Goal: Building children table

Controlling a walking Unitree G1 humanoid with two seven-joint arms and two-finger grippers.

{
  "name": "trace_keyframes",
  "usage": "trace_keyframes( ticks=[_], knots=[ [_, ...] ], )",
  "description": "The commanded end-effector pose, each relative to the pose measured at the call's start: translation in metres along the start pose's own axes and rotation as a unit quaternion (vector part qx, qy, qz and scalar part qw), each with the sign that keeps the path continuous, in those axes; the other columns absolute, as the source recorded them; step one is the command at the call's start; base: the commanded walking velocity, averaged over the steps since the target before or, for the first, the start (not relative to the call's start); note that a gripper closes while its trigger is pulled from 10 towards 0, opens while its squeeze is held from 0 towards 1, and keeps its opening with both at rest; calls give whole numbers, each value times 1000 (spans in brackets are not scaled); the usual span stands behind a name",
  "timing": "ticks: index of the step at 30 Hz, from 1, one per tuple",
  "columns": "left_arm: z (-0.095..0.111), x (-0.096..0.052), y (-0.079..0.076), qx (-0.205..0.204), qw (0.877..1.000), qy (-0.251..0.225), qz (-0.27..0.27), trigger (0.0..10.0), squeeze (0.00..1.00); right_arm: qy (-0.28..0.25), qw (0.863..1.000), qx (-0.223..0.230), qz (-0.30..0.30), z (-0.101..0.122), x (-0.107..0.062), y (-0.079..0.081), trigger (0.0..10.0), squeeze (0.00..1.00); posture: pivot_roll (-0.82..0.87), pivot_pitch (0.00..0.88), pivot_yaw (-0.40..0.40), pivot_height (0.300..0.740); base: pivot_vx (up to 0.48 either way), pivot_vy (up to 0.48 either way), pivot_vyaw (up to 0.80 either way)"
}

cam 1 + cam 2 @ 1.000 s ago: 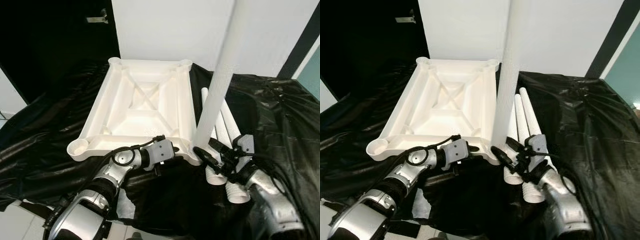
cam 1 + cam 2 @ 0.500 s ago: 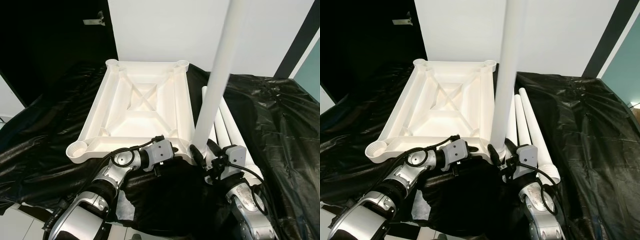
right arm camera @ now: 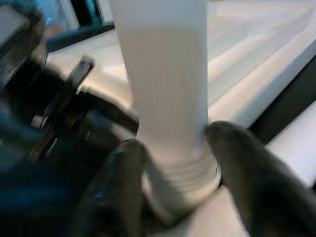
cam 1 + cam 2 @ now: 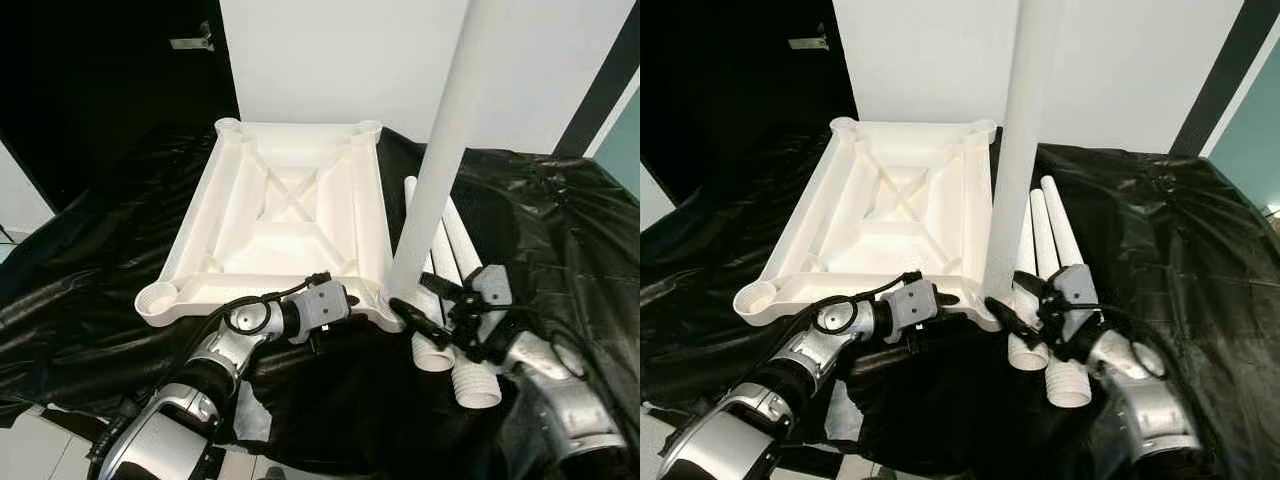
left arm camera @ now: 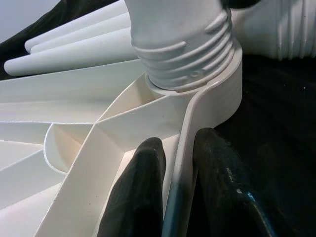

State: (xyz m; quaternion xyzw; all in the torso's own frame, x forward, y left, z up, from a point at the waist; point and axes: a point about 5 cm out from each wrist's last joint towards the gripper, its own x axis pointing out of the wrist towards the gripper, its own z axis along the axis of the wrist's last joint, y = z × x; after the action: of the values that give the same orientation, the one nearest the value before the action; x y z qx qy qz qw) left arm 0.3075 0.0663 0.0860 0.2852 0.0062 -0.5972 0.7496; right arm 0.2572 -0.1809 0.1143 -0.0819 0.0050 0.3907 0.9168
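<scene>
The white table top (image 4: 290, 215) lies upside down on a black cloth. One tall white leg (image 4: 440, 170) stands upright in its near right corner socket, with the threaded end (image 5: 182, 44) seated in the ring. My left gripper (image 4: 345, 318) is shut on the near rim of the table top (image 5: 178, 163), one finger on each side. My right gripper (image 4: 418, 300) is shut on the base of the upright leg (image 3: 165, 98), and its fingers (image 3: 242, 168) press on either side just above the threads.
Loose white legs (image 4: 452, 255) lie side by side on the cloth, right of the table top, with their threaded ends (image 4: 478, 385) near my right arm. The black cloth (image 4: 90, 290) drapes over the edge. A dark door (image 4: 110, 80) and a white wall (image 4: 340, 50) stand behind.
My right forearm has swung out to the right and its wrist has turned around the leg's base. The leg stays upright. The left gripper keeps its hold. The camera has shifted slightly.
</scene>
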Motion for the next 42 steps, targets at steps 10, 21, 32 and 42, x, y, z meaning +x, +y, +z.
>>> trace_keyframes(
  ticks=[10, 21, 32, 42],
  knots=[
    [-18, -3, -18, -5, 996, 50, -70, 10000, 0, 19, 996, 83, 4, -26, -5, 22, 0, 0, 171, 0, 25, 740, 0, 0, 0],
    [-20, -4, -19, -1, 996, 53, -75, 10000, 0, -2, 996, 63, -61, -19, -1, 29, 10000, 1000, 158, 0, 31, 740, 0, 0, 0],
    [-17, 1, -22, 2, 996, 49, -76, 10000, 0, -1, 1000, -7, -23, 2, 2, 17, 10000, 0, 168, 0, -4, 740, 0, 0, 0],
    [-17, 3, -22, 1, 997, 48, -64, 10000, 0, 7, 998, -63, -2, 12, 12, -2, 10000, 0, 193, 0, -43, 740, 0, 0, 0]
  ],
)
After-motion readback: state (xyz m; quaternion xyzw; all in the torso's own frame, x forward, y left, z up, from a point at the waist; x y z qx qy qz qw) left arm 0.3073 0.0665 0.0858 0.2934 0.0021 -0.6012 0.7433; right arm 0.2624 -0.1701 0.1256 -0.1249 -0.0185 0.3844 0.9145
